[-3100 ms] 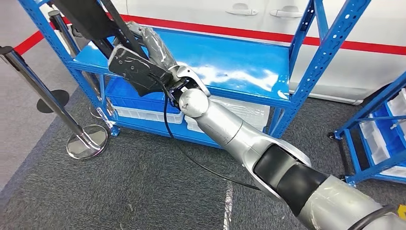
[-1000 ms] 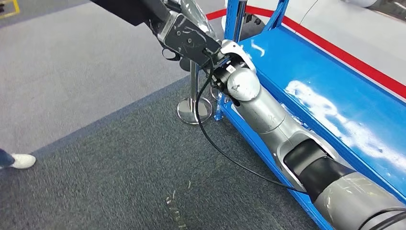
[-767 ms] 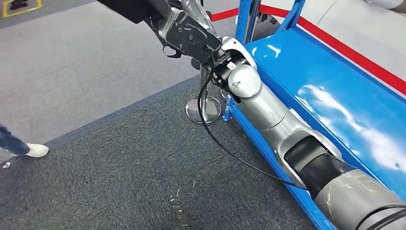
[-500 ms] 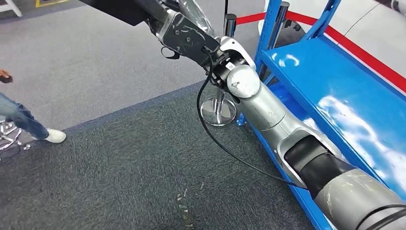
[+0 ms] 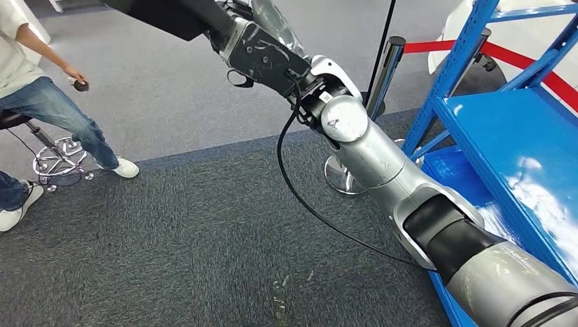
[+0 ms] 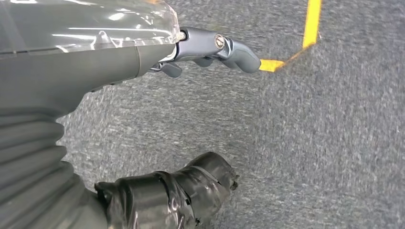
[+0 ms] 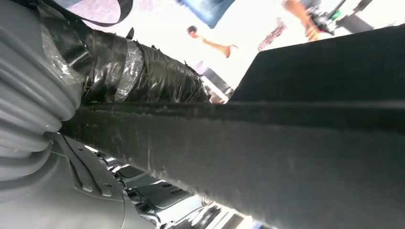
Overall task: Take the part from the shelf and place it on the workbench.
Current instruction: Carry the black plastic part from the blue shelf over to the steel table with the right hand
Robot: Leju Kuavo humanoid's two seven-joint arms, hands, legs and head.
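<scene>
Right hand (image 5: 262,41) around the black part (image 5: 170,13), no readable writing; left hand (image 6: 205,47) apparently empty, fingers apart.

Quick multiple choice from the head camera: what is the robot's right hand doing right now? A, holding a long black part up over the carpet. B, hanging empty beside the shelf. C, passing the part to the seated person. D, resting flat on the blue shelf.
A: in the head view the right hand grips the black part, raised over the grey carpet, away from the blue shelf and from the seated person.
</scene>
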